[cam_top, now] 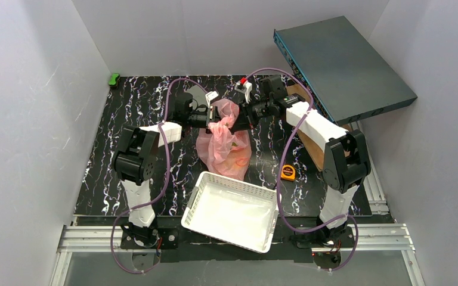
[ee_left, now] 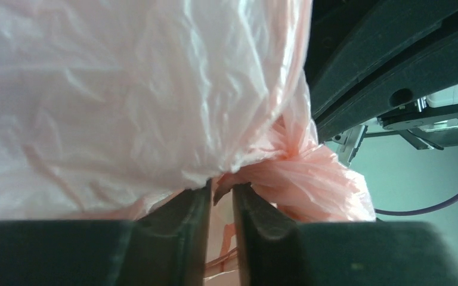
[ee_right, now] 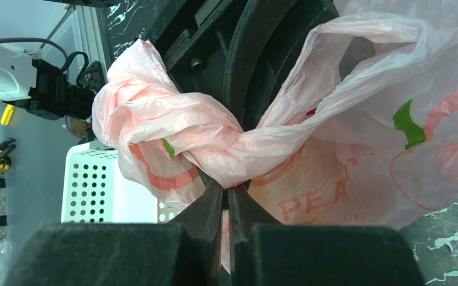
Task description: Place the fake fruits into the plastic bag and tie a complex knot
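Observation:
The pink plastic bag point(cam_top: 223, 149) lies on the dark marbled table between my two arms, its top pulled up to where both grippers meet. The handle strips are twisted into a lumpy knot point(ee_right: 214, 140), which also shows as a bunched twist point(ee_left: 292, 152) in the left wrist view. My right gripper point(ee_right: 226, 186) is shut on pink plastic just under that twist. My left gripper point(ee_left: 222, 189) has its jaws a narrow gap apart, and a flap of the bag hangs loose into the gap. The fake fruits are hidden inside the bag.
A white lattice basket point(cam_top: 232, 208) sits at the near edge, in front of the bag. A small yellow-orange tape measure point(cam_top: 288, 173) lies to the bag's right. A dark flat box point(cam_top: 343, 65) leans at the back right over a wooden board point(cam_top: 310, 146). A green object point(cam_top: 114, 78) sits at the far left.

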### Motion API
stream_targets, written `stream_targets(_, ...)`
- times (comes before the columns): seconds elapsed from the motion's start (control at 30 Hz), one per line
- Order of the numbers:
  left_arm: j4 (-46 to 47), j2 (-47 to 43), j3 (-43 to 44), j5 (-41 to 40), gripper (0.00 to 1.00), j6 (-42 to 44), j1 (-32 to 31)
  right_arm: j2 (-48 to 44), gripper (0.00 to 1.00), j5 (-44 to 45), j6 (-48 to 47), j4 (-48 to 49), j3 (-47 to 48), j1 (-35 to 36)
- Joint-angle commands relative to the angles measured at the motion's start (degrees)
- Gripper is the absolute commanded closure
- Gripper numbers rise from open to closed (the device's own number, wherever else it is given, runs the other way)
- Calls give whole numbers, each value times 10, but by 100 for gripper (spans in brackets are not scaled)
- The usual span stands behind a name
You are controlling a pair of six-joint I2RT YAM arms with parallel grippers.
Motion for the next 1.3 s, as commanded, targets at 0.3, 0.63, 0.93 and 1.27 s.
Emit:
stream_targets(0.3, -221, -93, 8, -22, 51, 196, 67, -38, 99, 18, -44, 19, -3, 1)
stream_targets(0.63, -463, -175, 65, -81, 21, 400, 153, -38, 99, 17, -27, 74, -17, 7)
stream_targets(0.93, -342, -201, 35, -24, 25, 236, 175, -34, 99, 14, -3, 107, -23, 21)
stream_targets(1.27, 58, -148, -2, -67, 20, -108, 143, -24, 99, 20, 2, 118, -19, 32)
